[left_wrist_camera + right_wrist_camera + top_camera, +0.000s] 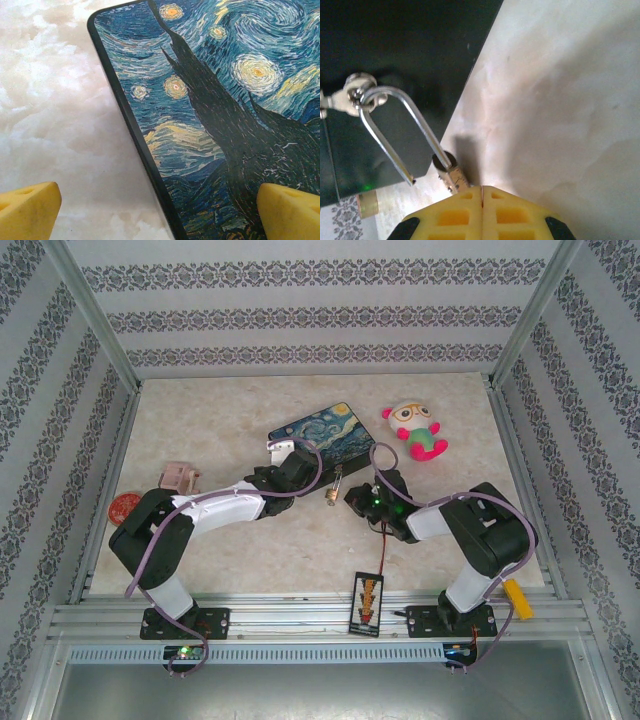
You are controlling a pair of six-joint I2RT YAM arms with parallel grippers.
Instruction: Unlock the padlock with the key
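Note:
The small brass padlock (451, 175) lies on the table beside the painted box (210, 115). Its silvery shackle (395, 125) hooks through the box's metal latch ring (359, 92). The shackle's short leg ends free, outside the body. My right gripper (481, 191) is shut, its yellow fingertips against the padlock's lower end, which runs under them. The key is hidden. From above, the padlock (331, 494) sits just left of the right gripper (352, 498). My left gripper (160, 215) is open and straddles the box's dark edge near its corner, with nothing held.
A plush toy (418, 430) sits right of the box (318, 432). A pinkish object (180, 477) and a red disc (125, 506) lie at the far left. A black strip with orange marks (366, 602) lies at the near edge. Patterned walls close in the table.

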